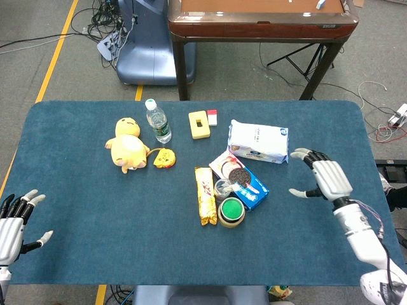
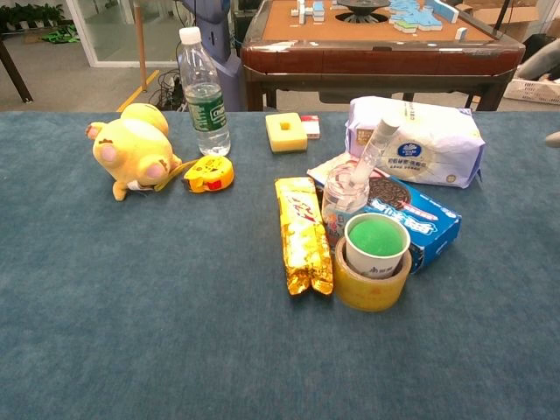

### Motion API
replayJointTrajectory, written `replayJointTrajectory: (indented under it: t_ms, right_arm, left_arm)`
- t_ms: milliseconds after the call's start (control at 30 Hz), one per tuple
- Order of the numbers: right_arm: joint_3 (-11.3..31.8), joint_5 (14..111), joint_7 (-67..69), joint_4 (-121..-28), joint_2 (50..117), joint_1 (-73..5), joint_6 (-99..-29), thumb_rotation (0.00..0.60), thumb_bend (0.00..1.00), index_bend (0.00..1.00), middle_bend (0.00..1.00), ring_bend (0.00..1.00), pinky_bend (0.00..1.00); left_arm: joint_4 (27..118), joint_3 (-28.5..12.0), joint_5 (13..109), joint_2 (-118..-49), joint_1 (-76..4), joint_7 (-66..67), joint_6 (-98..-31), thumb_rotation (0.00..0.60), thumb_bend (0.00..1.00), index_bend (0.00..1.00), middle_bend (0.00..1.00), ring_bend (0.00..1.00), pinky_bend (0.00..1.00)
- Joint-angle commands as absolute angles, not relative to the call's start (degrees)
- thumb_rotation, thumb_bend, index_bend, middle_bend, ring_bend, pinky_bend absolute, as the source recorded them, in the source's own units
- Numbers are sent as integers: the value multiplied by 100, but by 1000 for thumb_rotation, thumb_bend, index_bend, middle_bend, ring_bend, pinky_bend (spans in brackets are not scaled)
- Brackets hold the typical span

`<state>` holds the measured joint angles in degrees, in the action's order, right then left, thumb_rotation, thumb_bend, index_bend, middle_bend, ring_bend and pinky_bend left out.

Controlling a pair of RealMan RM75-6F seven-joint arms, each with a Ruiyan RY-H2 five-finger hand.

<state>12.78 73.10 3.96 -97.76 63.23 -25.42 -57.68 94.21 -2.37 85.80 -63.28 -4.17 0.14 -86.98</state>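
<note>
We see our right hand hovering with fingers spread, gripping nothing, just beside the white tissue pack with its blue label we cannot read. An Oreo box lies near. Our left hand hangs splayed and empty at the table corner.

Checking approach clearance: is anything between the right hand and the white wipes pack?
Nothing visible. The right hand hovers open just right of the white wipes pack, with only bare blue table cloth between them.
</note>
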Motion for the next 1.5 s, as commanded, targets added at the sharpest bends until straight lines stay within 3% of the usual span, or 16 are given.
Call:
replayJointTrajectory:
  t_ms: [33,233,533,933,1500]
  right_arm:
    - [1312,7442,507,-9735,6546,-2748,-5625,600,169,254,193,163,162]
    - [1297,7485,604,-9558,7007,-3054,-5432,600,169,352,242,163,163]
    - [1240,7420,568,-9262,7603,-3380,-5247,600,199,421,294,163,163]
    - [1307,7187,492,-8942,8138,-3667,-5202,600,279,471,331,165,162]
    - [1220,7037,323,-8849,8391,-3902,-5049,600,308,507,355,172,162]
  left_arm:
    - [9416,-239,8588,-6322,-415,5,-8703,600,200,183,101,110,0]
    - [9426,-245,8623,-6318,-421,1,-8713,600,200,183,101,110,0]
    - [9406,-244,8605,-6316,-402,-11,-8714,600,200,183,101,110,0]
    - [9367,-248,8568,-6323,-397,-33,-8680,600,200,183,101,110,0]
    - [9254,-249,8551,-6329,-351,-161,-8709,600,200,184,101,109,0]
